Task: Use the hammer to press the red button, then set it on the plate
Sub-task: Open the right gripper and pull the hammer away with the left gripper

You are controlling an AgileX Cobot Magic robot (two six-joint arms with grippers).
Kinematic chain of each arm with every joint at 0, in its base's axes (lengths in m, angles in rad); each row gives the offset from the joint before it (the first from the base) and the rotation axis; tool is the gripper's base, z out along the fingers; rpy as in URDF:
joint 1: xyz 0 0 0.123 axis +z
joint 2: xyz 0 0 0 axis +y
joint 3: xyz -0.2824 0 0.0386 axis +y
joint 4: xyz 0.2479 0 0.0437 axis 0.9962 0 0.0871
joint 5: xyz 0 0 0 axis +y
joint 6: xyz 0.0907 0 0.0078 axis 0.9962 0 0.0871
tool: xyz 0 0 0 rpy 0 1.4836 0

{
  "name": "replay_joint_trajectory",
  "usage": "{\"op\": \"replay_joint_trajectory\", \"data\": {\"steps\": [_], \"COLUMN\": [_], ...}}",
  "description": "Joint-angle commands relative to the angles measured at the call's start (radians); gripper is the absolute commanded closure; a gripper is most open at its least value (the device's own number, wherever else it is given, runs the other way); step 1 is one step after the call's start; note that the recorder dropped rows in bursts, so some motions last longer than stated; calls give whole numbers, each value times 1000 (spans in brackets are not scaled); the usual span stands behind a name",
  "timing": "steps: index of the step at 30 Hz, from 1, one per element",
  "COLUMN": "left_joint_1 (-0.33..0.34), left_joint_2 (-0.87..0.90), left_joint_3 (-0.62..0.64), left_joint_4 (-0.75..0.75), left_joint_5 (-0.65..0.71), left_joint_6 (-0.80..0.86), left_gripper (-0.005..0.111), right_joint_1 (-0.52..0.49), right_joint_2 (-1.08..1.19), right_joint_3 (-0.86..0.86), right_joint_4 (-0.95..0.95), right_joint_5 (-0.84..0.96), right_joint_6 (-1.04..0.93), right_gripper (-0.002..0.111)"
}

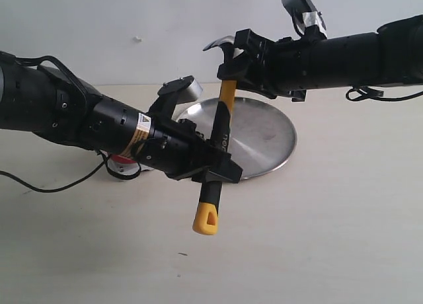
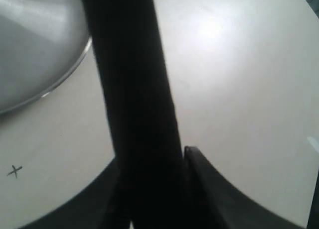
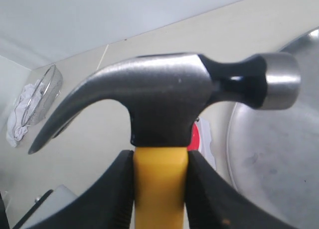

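**Holding the hammer aloft with both pincers**

Shows the hammer (image 1: 220, 132) in the air above the pale desk (image 1: 317, 238), close to upright, with the dark head on top and the handle slanting down toward the left of the exterior view. Grasps the yellow neck just under the head with the right pincer (image 1: 230, 71), reaching in from the right. Grasps the black rubber grip lower down with the left pincer (image 1: 215, 172), a finger pressed against each side of the handle. Leaves the yellow end with its hole hanging free below that pincer. Places the round silver plate (image 1: 264, 132) flat on the desk behind the hammer. Hides most of the red button (image 1: 122, 160) under the left arm, beside the plate, with only a red sliver visible.
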Motion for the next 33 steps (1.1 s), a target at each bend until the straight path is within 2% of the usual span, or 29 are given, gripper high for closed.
{"op": "replay_joint_trajectory", "data": {"steps": [1,7,11,17,18,20,25,30,33], "left_joint_1": [-2,-2,-1,-1,-1,-1,-1,-1,-1], "left_joint_2": [-6,-38,-73,-111,-123,-135,-137,-137,-137], "left_joint_3": [-5,-5,-7,-7,-7,-7,-7,-7,-7], "left_joint_4": [1,1,1,1,1,1,1,1,1], "left_joint_5": [-17,-8,-8,-8,-6,6,42,133,183], "left_joint_6": [51,55,64,64,62,62,56,49,40], "left_gripper": [107,107,107,107,107,107,107,107,107], "right_joint_1": [1,1,1,1,1,1,1,1,1], "right_joint_2": [-19,-19,-19,-19,-19,-19,-19,-19,-19], "right_joint_3": [-16,-16,-16,-16,-16,-16,-16,-16,-16], "right_joint_4": [39,39,39,26,12,-8,-15,-15,12], "right_joint_5": [29,38,54,60,64,60,58,10,-31], "right_joint_6": [1,40,82,134,138,149,161,188,183], "right_gripper": [108,105,95,66,56,46,45,45,40]}}
